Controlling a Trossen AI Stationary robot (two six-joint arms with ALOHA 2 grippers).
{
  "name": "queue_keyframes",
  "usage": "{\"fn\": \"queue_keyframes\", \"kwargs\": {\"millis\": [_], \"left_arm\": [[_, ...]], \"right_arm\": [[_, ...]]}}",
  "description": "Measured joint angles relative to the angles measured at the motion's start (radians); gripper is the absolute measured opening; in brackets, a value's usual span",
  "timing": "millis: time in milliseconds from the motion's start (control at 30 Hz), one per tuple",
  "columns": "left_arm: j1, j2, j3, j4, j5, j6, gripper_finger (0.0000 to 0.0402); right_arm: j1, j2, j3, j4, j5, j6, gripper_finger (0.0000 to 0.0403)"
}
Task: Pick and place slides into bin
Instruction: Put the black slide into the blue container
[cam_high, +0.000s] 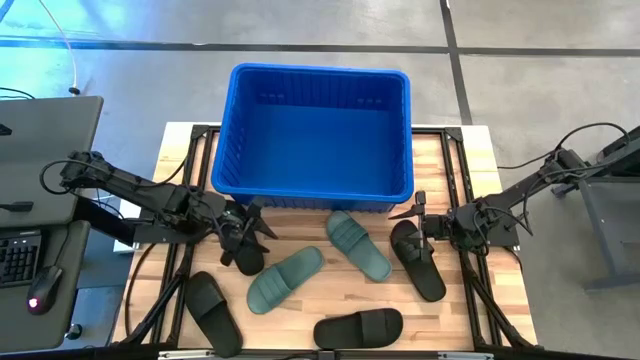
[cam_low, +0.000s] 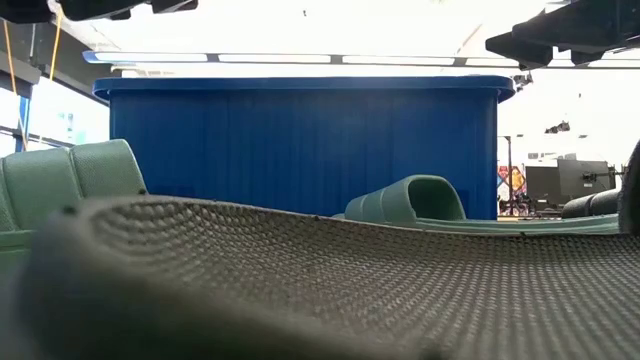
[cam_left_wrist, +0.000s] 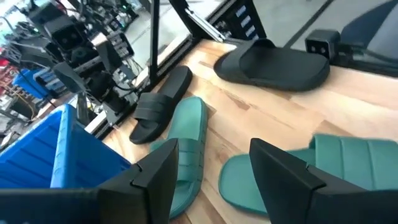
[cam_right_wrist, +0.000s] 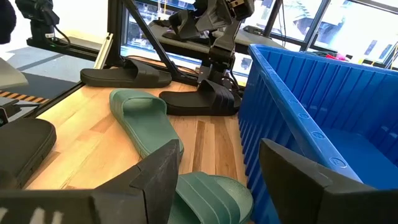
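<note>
Your blue bin (cam_high: 318, 130) sits at the far middle of the bench (cam_high: 470, 160), and nothing shows inside it. All six slides lie on the wood on the near side of it. The two green slides sit in the middle: one (cam_high: 358, 244) just near the bin's front wall, the other (cam_high: 286, 279) to its left and nearer. One black slide (cam_high: 417, 259) lies to the right, another (cam_high: 358, 327) at the near edge, and a third (cam_high: 214, 311) at the near left.

Your left end effector (cam_high: 248, 232) is over the fourth black slide (cam_high: 247, 256), just in front of the bin's near left corner. Its fingers (cam_left_wrist: 155, 177) are spread apart with nothing between them. Your right end effector (cam_high: 418, 212) hangs beside the right black slide's far end, fingers (cam_right_wrist: 163, 171) likewise parted and empty.
</note>
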Motion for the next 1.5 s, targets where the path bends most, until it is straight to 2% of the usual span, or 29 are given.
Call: {"fn": "queue_keyframes", "kwargs": {"millis": [167,400,767,967,1200,1333,1400,1500], "left_arm": [[0.0,0.002,0.0,0.023,-0.002,-0.046,0.0187],[0.0,0.002,0.0,-0.015,-0.017,-0.301,0.0189],[0.0,0.016,0.0,-0.267,0.009,-0.52,0.0171],[0.0,0.041,-0.001,-0.495,0.05,-0.725,0.0151],[0.0,0.086,0.001,-0.712,0.053,-0.79,0.0125],[0.0,0.102,0.0,-0.858,0.009,-0.808,0.0116],[-0.001,0.107,0.0,-0.88,-0.013,-0.807,0.0116],[-0.001,0.109,0.0,-0.854,0.02,-0.751,0.0121]], "right_arm": [[0.0,0.0,0.0,0.0,0.0,0.0,0.0213],[0.0,0.0,0.0,0.0,0.0,0.0,0.0209],[0.0,0.0,0.0,0.0,0.0,0.0,0.0211],[0.0,0.0,0.0,-0.003,0.0,0.0,0.0213],[0.0,0.0,0.0,-0.019,0.0,0.0,0.0209],[0.0,0.0,0.0,-0.029,0.0,0.0,0.0211],[0.0,-0.001,0.0,-0.034,0.0,0.0,0.0212],[0.0,-0.001,0.0,-0.043,0.0,0.0,0.0213]]}}
